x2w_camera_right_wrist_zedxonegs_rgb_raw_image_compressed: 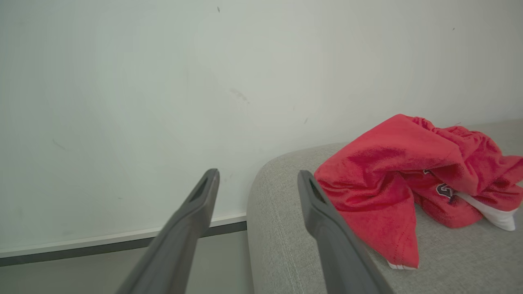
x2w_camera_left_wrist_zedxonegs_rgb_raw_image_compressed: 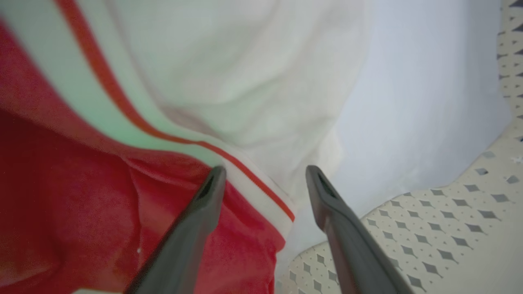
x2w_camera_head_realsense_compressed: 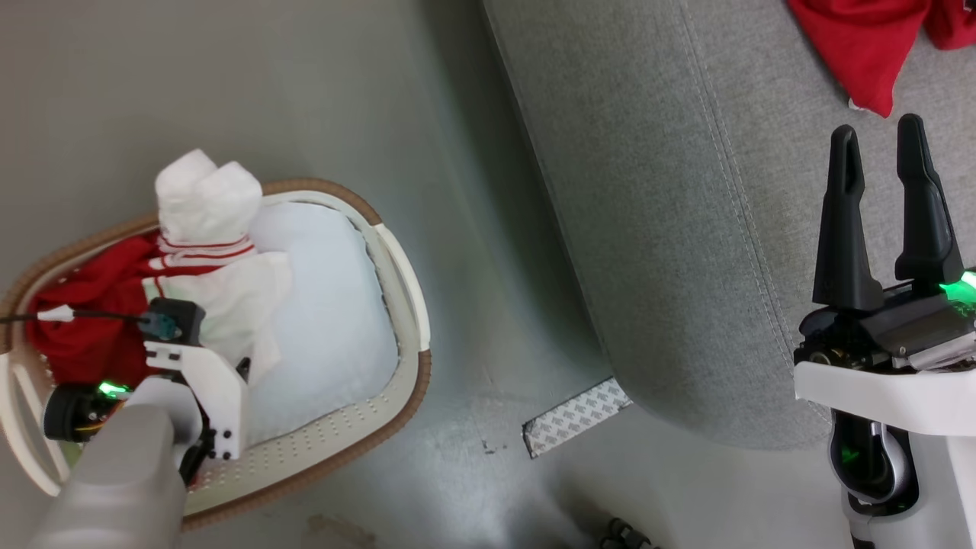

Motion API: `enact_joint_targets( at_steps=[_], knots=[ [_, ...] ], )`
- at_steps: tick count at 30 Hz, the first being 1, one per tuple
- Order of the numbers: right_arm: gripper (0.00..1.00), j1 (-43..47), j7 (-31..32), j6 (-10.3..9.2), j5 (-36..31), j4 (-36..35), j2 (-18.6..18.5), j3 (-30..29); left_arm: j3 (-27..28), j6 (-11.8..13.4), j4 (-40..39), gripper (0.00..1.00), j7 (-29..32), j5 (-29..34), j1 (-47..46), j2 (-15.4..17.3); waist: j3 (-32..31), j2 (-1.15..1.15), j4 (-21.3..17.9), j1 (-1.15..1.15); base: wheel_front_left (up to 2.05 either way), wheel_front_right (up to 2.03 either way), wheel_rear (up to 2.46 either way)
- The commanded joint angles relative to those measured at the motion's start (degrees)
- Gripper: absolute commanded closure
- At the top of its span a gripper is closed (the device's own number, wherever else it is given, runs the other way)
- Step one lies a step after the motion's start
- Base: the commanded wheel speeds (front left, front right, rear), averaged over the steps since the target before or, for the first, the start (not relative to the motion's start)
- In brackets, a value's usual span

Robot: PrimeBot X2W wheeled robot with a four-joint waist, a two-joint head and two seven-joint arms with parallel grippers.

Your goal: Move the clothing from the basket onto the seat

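Our left hand is wide open over the striped garment in the basket at 8 o'clock. It looks soft, light and floppy, so we'd pinch the striped hem fold. Our right hand is open too, by the seat at 3 o'clock.

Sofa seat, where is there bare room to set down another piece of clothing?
Free: the seat is bare between its rounded edge and the red garment, including the stretch left of the open right gripper. Crowded: the patch under the red garment, and the basket, where red-and-white clothing lies at the left gripper.
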Motion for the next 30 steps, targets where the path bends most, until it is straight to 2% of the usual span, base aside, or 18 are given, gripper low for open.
enact_joint_targets(
  at_steps=[1, 13, 14, 15, 16, 24, 30],
  knots=[
    [0.0, -1.26, 0.03, 0.04, 0.74, -0.39, 0.24, 0.32, -0.18, 0.27, 0.31, 0.0, 0.95, 0.47, -0.49, 1.0, 1.44, 0.0, -0.88, -0.01, 0.0, 0.0, 0.0],
    [0.0, -3.21, 0.02, 0.04, 3.96, -0.86, 0.23, 3.12, -5.81, 0.19, 1.35, 0.0, 7.93, 4.45, -1.75, 3.07, 5.97, 0.0, -1.51, -0.01, 0.0, 0.0, 0.0],
    [0.0, -3.32, 0.02, 0.04, 3.89, -0.76, 0.23, 3.13, -6.14, 0.21, 1.38, 0.13, 7.76, 4.67, -1.84, 3.04, 6.0, 0.0, -1.43, -0.01, 0.0, 0.0, 0.0],
    [0.0, -3.41, 0.02, 0.04, 3.85, -0.64, 0.23, 3.13, -6.4, 0.19, 1.39, 0.65, 7.48, 4.61, -1.94, 2.97, 5.96, 0.0, -1.34, -0.01, 0.0, 0.0, 0.0],
    [0.0, -3.46, 0.02, 0.04, 3.74, -0.46, 0.23, 3.08, -6.55, 0.11, 1.38, 1.0, 6.97, 4.45, -1.98, 2.78, 5.79, 0.0, -1.21, -0.01, 0.0, 0.0, 0.0],
    [0.0, -3.25, 0.02, 0.04, 2.17, 0.74, 0.22, 2.71, -7.02, -0.33, 0.82, 1.0, 2.44, 2.58, -2.08, 1.07, 2.55, 0.0, 0.13, -0.01, 0.0, 0.0, 0.0],
    [0.0, -1.35, 0.02, 0.04, -0.57, 2.26, 0.19, 1.79, -7.22, -0.46, 0.81, 1.0, -1.95, 0.48, 1.01, -2.31, -4.86, 0.0, 2.59, -0.01, 0.0, 0.0, 0.0]
  ],
)
